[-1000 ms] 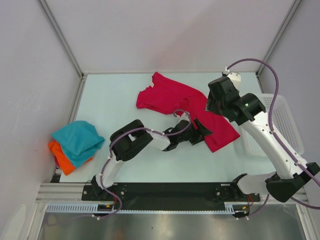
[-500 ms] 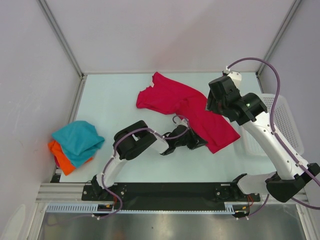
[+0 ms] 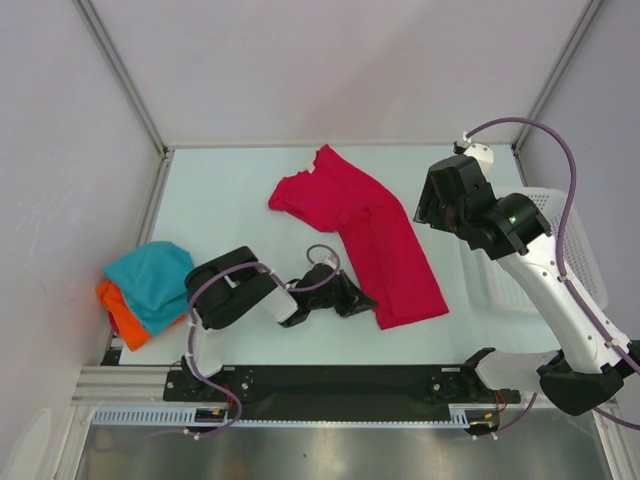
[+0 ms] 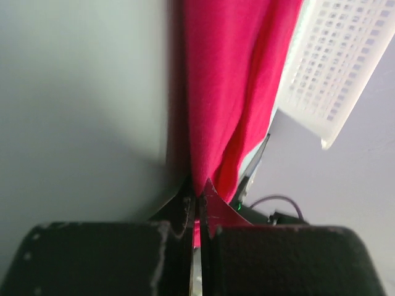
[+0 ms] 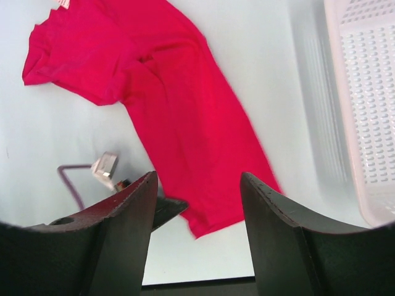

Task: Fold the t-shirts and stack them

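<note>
The crimson-pink t-shirt lies stretched from the back middle of the table toward the front. My left gripper is low on the table, shut on the shirt's near left hem corner; in the left wrist view the red cloth runs straight into the closed jaws. My right gripper hovers open above the shirt's right edge, and the shirt shows far below between its spread fingers. The teal-blue t-shirt lies folded on the orange t-shirt at the left edge.
A white mesh basket stands at the right edge of the table, partly under the right arm; it also shows in the wrist views. Purple cables loop off both arms. Walls enclose the table at the back and sides.
My left gripper has shut on the crimson shirt's hem corner and drawn it left and toward the front, pulling the shirt out longer. The right arm has shifted slightly right, still open.
</note>
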Robot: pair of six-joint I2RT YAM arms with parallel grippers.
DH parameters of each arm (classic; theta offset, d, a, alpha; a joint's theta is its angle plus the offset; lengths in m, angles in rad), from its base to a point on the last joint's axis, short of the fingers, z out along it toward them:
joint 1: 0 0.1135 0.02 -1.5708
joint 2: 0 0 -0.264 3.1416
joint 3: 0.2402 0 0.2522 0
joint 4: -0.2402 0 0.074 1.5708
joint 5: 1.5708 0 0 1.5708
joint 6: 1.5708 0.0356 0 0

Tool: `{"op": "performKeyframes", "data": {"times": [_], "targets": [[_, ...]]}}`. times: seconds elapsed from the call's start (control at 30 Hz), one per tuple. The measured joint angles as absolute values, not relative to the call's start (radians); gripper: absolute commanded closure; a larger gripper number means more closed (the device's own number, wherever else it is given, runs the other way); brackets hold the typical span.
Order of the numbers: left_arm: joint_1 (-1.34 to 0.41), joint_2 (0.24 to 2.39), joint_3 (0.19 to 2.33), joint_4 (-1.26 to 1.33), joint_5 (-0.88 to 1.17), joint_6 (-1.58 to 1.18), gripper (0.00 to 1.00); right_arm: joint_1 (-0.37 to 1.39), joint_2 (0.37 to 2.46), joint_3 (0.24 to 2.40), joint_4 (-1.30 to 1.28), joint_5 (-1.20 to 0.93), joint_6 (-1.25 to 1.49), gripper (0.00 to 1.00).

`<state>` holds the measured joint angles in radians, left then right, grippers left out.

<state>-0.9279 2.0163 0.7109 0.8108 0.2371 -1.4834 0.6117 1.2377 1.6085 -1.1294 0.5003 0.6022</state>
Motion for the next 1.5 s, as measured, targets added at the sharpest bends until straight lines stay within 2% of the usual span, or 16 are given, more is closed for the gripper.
{"op": "performKeyframes", "data": {"times": [0.17, 0.3, 0.4, 0.5, 0.6, 0.67, 0.77, 0.83, 0.87, 0.97, 1.03, 1.23, 1.5], "targets": [[-0.901, 1.785, 0.372, 0.865, 0.258, -1.51, 1.0, 0.612, 1.253, 1.593, -1.114, 0.468, 0.597, 0.36], [-0.9, 1.47, 0.077, 0.817, 0.239, -1.541, 1.0, 0.611, 1.296, 1.554, -1.069, 0.428, 0.581, 0.35], [-0.902, 1.227, 0.031, 0.661, 0.199, -1.55, 1.0, 0.598, 1.343, 1.517, -1.01, 0.381, 0.559, 0.34], [-0.9, 0.878, 0.046, 0.389, 0.086, -1.507, 1.0, 0.574, 1.408, 1.5, -0.951, 0.334, 0.538, 0.34], [-0.879, 0.747, 0.092, 0.204, 0.02, -1.455, 1.0, 0.552, 1.499, 1.5, -0.895, 0.297, 0.526, 0.34], [-0.849, 0.717, 0.138, 0.097, -0.01, -1.412, 0.9, 0.543, 1.551, 1.497, -0.859, 0.272, 0.52, 0.33], [-0.825, 0.715, 0.169, 0.012, -0.027, -1.369, 0.56, 0.514, 1.625, 1.493, -0.8, 0.214, 0.513, 0.33], [-0.823, 0.728, 0.168, -0.023, -0.022, -1.351, 0.39, 0.481, 1.682, 1.496, -0.756, 0.171, 0.505, 0.33], [-0.822, 0.735, 0.168, -0.043, -0.017, -1.346, 0.25, 0.462, 1.716, 1.501, -0.74, 0.155, 0.501, 0.33], [-0.822, 0.731, 0.167, -0.075, 0.003, -1.33, 0.09, 0.412, 1.845, 1.557, -0.719, 0.121, 0.486, 0.33], [-0.822, 0.716, 0.167, -0.094, 0.009, -1.322, 0.05, 0.385, 1.946, 1.626, -0.719, 0.106, 0.471, 0.34], [-0.822, 0.64, 0.169, -0.174, 0.011, -1.315, 0.04, 0.371, 2.214, 1.941, -0.744, 0.062, 0.432, 0.33], [-0.822, 0.479, 0.193, -0.322, 0.006, -1.301, 0.04, 0.377, 2.418, 2.244, -0.751, 0.006, 0.42, 0.33]]}}
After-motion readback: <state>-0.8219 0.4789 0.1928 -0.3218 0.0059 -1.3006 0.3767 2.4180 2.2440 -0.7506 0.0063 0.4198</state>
